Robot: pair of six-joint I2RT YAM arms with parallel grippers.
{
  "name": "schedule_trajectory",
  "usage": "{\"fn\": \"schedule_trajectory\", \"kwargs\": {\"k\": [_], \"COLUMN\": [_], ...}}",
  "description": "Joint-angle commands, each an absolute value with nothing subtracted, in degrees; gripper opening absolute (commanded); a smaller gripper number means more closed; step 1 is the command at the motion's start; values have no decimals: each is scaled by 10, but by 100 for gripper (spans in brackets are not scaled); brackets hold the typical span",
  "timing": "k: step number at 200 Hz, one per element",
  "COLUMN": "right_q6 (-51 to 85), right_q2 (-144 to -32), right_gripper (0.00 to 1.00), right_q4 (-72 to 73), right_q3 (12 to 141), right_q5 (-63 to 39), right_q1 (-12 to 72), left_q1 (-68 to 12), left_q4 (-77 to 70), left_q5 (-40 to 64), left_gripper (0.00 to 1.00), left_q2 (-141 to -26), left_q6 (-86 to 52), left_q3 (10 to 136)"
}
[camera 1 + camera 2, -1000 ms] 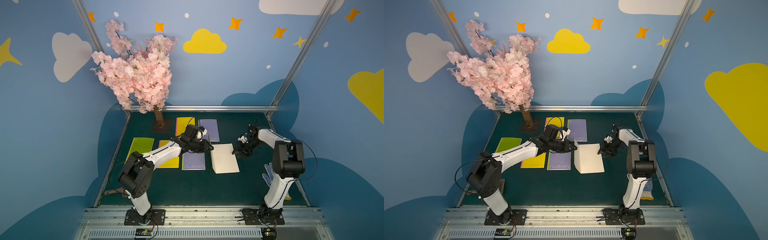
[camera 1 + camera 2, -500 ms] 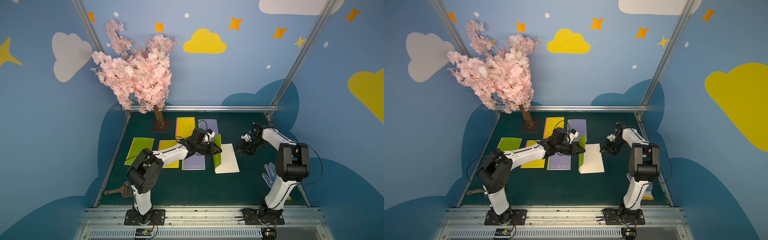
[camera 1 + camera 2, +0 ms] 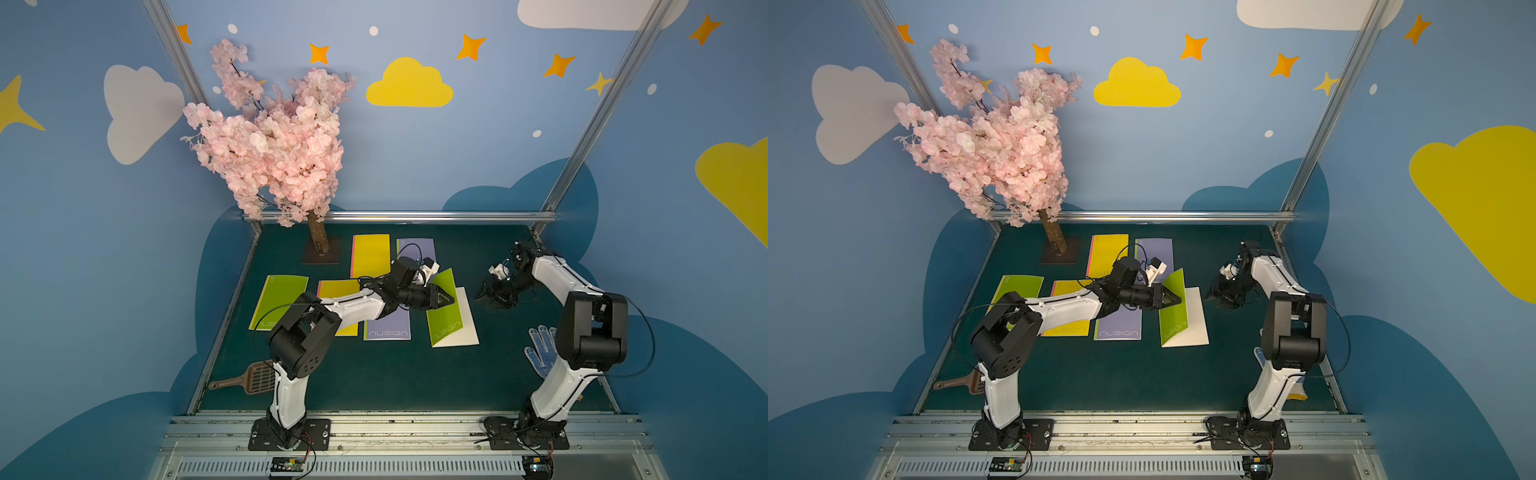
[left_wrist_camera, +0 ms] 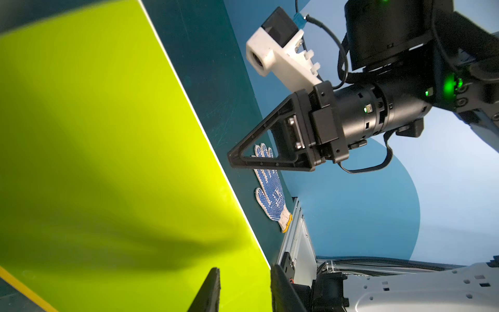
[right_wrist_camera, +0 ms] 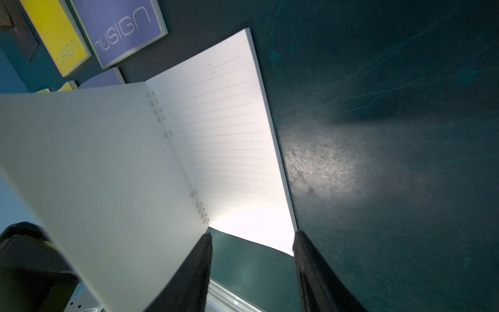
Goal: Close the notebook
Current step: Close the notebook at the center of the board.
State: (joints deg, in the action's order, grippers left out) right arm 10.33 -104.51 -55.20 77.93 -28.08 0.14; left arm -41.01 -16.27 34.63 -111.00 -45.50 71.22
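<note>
The notebook (image 3: 445, 323) lies on the dark green table (image 3: 374, 374), its lime-green cover (image 3: 1173, 320) leaning over the white lined page (image 3: 466, 328) and standing partly up. My left gripper (image 3: 448, 297) rests against the cover's outer face; in the left wrist view its jaws (image 4: 244, 286) stand apart and the cover (image 4: 108, 135) runs past them, ungripped. My right gripper (image 3: 484, 294) hovers just right of the notebook, open and empty. The right wrist view looks into the book's white pages (image 5: 229, 135) over its gripper (image 5: 251, 270).
Closed notebooks lie left of it: purple (image 3: 387, 326), yellow (image 3: 337, 289), green (image 3: 278, 301), yellow (image 3: 371, 254) and purple (image 3: 415, 246) at the back. A pink blossom tree (image 3: 274, 141) stands back left. A dotted glove (image 3: 540, 349) lies front right, a brown scoop (image 3: 249, 376) front left.
The green cover has swung up from the left, past upright, and now leans over the right page. My left gripper followed it to the right. The right gripper rose a little and drew back slightly to the right.
</note>
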Motion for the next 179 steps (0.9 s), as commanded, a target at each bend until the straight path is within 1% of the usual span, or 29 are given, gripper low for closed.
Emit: {"fn": "schedule_trajectory", "kwargs": {"k": [1, 52, 105, 126, 179], "right_q6": [105, 105, 107, 109, 118], "right_q2": [-1027, -1030, -1043, -1055, -1086], "right_gripper": [52, 52, 53, 53, 52], "right_q4": [-571, -571, -538, -524, -494], "right_q3": [798, 797, 767, 753, 731], "right_q5": [-276, -276, -278, -278, -267], "right_q1": [-2, -3, 8, 16, 38], "left_q1": [-411, -412, -410, -411, -410], "left_q4": [-187, -172, -5, 29, 45], "left_q5": [358, 349, 250, 228, 208], "left_gripper": [34, 35, 34, 34, 35], "left_q2": [-1116, -1116, -1124, -1131, -1149], "left_q6": [-458, -448, -402, -399, -404], "left_q3": [722, 721, 741, 745, 735]}}
